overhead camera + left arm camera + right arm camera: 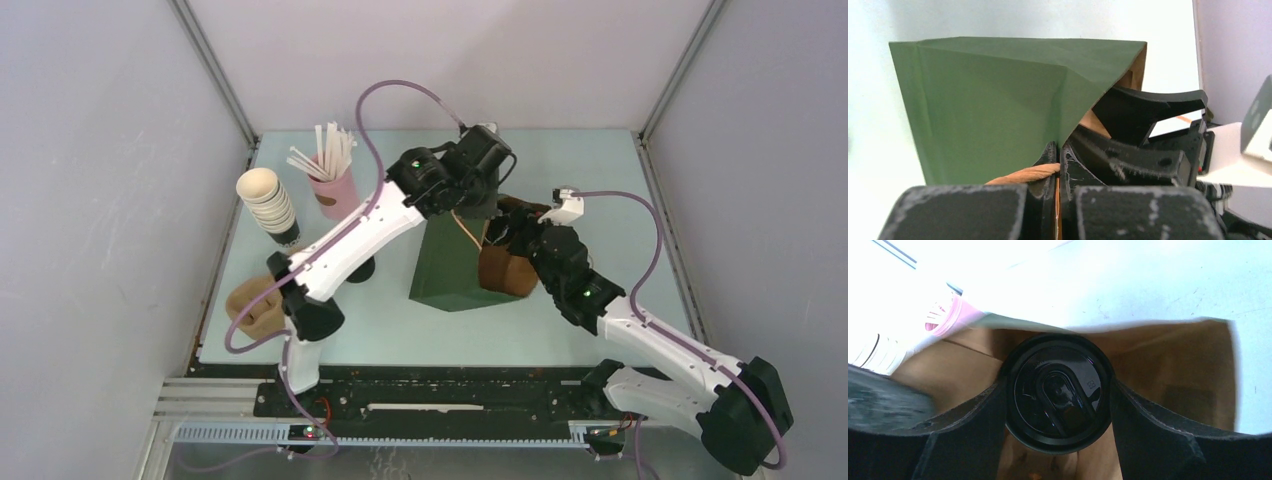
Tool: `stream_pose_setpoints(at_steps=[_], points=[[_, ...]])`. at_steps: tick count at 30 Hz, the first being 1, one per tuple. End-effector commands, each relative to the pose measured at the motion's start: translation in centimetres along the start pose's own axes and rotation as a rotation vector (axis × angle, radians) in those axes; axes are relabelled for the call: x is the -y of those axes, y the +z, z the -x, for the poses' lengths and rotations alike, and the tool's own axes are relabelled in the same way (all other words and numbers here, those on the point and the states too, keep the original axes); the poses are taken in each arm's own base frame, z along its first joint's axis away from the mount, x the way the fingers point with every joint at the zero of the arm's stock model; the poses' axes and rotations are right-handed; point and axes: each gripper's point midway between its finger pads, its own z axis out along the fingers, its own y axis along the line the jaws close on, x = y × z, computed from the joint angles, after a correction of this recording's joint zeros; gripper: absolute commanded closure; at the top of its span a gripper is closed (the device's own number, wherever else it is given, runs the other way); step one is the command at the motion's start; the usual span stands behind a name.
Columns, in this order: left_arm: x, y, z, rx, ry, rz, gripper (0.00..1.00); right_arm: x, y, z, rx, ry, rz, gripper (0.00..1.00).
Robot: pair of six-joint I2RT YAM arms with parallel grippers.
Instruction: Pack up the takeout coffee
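Note:
The takeout coffee (1058,390), a cup under a round black lid, sits between my right gripper's (1058,402) fingers (973,425), which are shut on its sides. It hangs inside the brown-lined mouth of the green paper bag (1173,375). In the top view the bag (445,265) stands mid-table, tipped with its mouth to the right. My right gripper (515,238) reaches into that mouth, and the cup is hidden there. My left gripper (1059,155) is shut on the bag's (998,100) twisted paper handle (1023,176), at the bag's rim.
At the back left stand a pink cup of white straws (335,185) and a stack of lidless cups (268,205). A brown cardboard carrier (252,305) lies at the front left. A dark stack of lids (360,268) shows partly under the left arm.

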Motion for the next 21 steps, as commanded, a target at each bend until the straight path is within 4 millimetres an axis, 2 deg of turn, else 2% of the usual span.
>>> stream_pose_setpoints(at_steps=[1, 4, 8, 13, 14, 16, 21], points=[[2.6, 1.3, -0.7, -0.049, 0.033, -0.089, 1.0, -0.8, -0.3, 0.5, 0.001, 0.051, 0.044, 0.84], [2.2, 1.3, -0.9, -0.048, 0.04, -0.077, 1.0, -1.2, -1.1, 1.1, 0.009, 0.036, 0.073, 0.84], [2.5, 0.2, -0.1, -0.014, 0.025, -0.103, 1.0, -1.6, -2.1, 2.1, 0.012, 0.019, 0.09, 0.84], [2.7, -2.2, 2.6, 0.111, -0.015, -0.118, 1.0, -0.8, -2.5, 3.3, 0.022, 0.069, 0.002, 0.85], [2.7, -2.8, 3.2, 0.15, -0.006, -0.117, 1.0, -0.4, -2.6, 3.0, 0.008, 0.081, -0.016, 0.85], [3.1, -3.5, 4.1, 0.209, -0.001, -0.138, 1.0, -0.9, -2.5, 3.3, 0.0, 0.099, -0.005, 0.85], [4.0, -4.0, 5.2, 0.261, -0.004, -0.189, 1.0, -2.2, -2.8, 5.6, 0.035, 0.064, 0.026, 0.85]])
